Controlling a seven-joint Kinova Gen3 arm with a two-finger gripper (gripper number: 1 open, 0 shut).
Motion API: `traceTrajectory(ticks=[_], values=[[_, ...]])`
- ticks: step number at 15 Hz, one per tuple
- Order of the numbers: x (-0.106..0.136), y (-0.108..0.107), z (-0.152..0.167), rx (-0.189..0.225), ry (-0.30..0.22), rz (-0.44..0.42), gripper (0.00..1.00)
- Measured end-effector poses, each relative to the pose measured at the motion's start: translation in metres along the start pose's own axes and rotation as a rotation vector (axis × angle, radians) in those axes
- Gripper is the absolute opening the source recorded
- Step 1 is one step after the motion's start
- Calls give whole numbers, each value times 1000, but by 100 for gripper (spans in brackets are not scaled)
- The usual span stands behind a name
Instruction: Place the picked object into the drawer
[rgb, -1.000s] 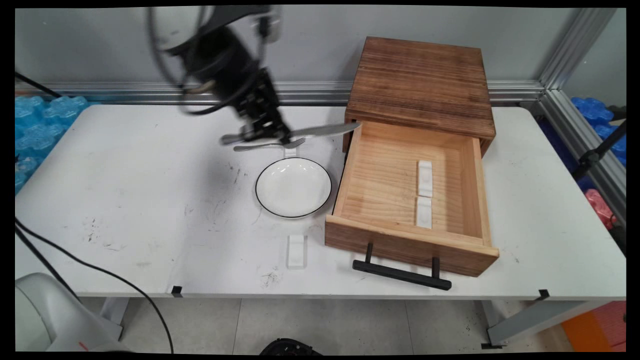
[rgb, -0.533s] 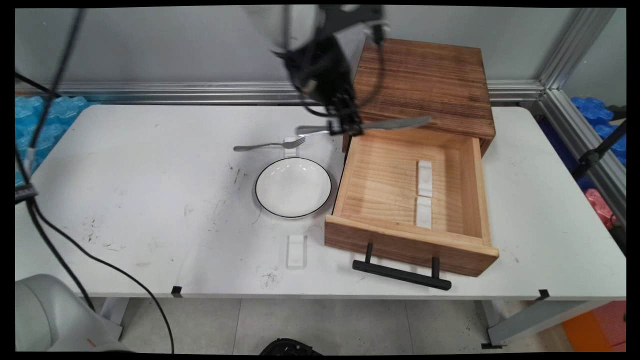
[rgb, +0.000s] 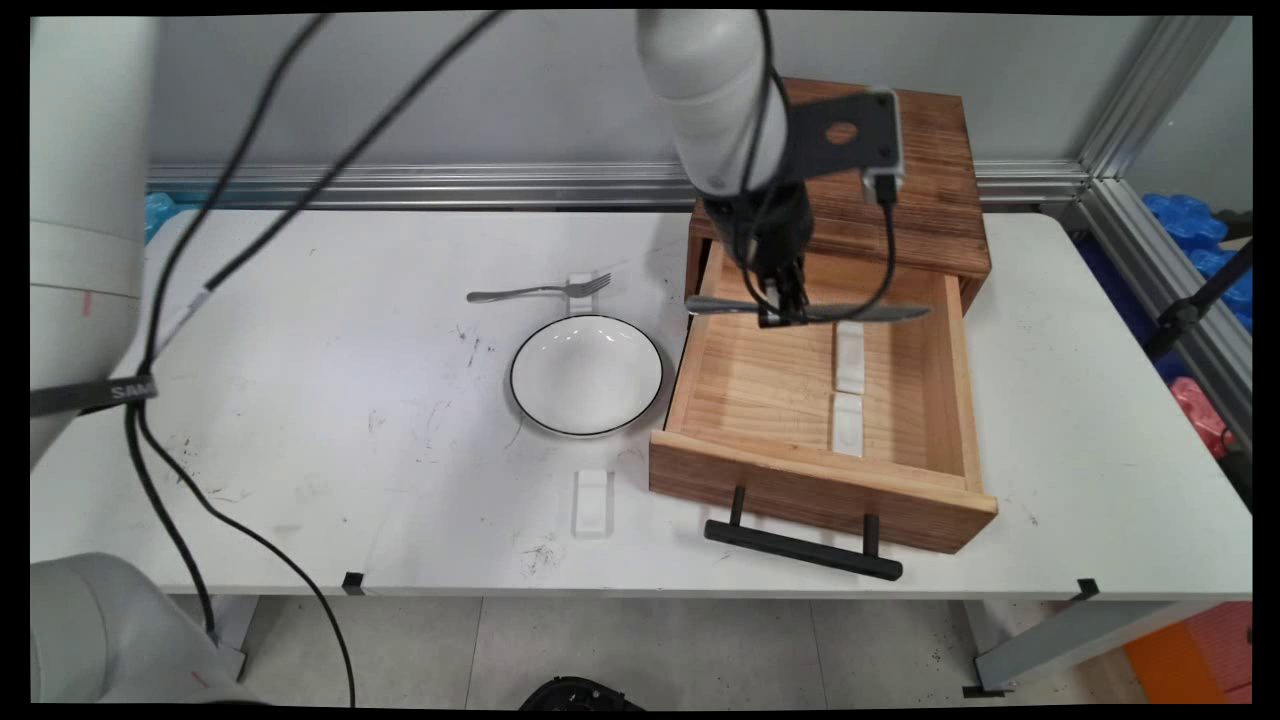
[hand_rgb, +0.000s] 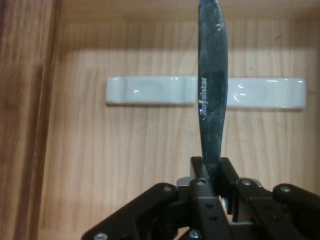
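My gripper (rgb: 783, 316) is shut on a steel table knife (rgb: 860, 313), held level above the open wooden drawer (rgb: 930, 380). The knife's handle points left over the drawer's left wall and its blade points right. In the hand view the knife (hand_rgb: 212, 95) runs upward from my gripper (hand_rgb: 216, 176), crossing over two white rests (hand_rgb: 150, 90) that lie end to end on the drawer floor. In the main view these white rests (rgb: 849, 357) lie in the drawer's right half, just below the blade.
A wooden cabinet (rgb: 850, 170) holds the drawer, whose black handle (rgb: 803, 548) juts toward the table's near edge. A white plate (rgb: 587, 375) sits left of the drawer. A fork (rgb: 535, 292) leans on a small white rest behind it. Another white rest (rgb: 592, 500) lies near the front.
The arm has carried the knife to the right, from above the fork, past the drawer's back left corner, to over the drawer's inside, and lowered it.
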Motion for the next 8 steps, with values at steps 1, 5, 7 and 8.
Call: traceTrajectory(ticks=[1,5,7,8], values=[[3,-1,10,-4,-7,10,0],[18,2,48,-22,-34,53,0],[23,5,61,-32,-46,67,0],[26,7,69,-38,-52,74,0]])
